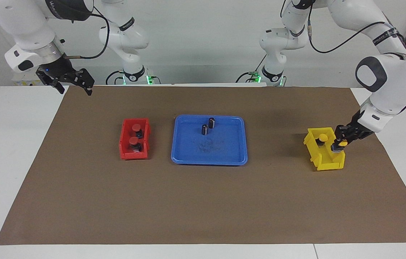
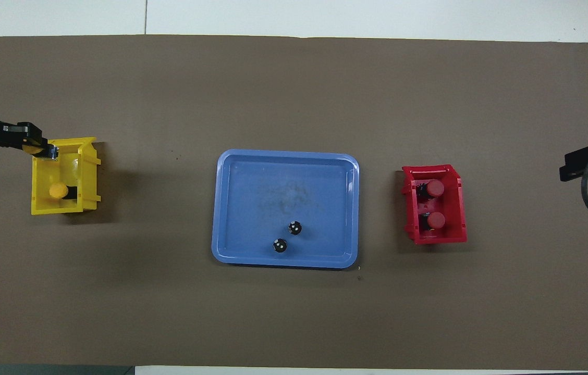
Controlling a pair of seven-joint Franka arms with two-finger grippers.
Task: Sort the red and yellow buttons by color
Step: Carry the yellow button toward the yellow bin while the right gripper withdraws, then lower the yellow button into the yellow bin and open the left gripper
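Two red buttons (image 1: 136,127) (image 1: 133,141) lie in the red bin (image 1: 134,155); they also show in the overhead view (image 2: 435,188) (image 2: 436,220). One yellow button (image 1: 323,137) lies in the yellow bin (image 1: 327,163), at the end nearer to the robots (image 2: 58,190). My left gripper (image 1: 339,145) is shut on the second yellow button (image 1: 343,143) and holds it low over the yellow bin's other end (image 2: 38,148). My right gripper (image 1: 74,88) is open and empty, raised over the middle of the mat's edge at the right arm's end, where it waits.
A blue tray (image 1: 208,162) lies mid-table between the two bins, with two small dark cylinders (image 1: 211,122) (image 1: 204,129) standing in its part nearer to the robots. A brown mat (image 1: 203,208) covers the table.
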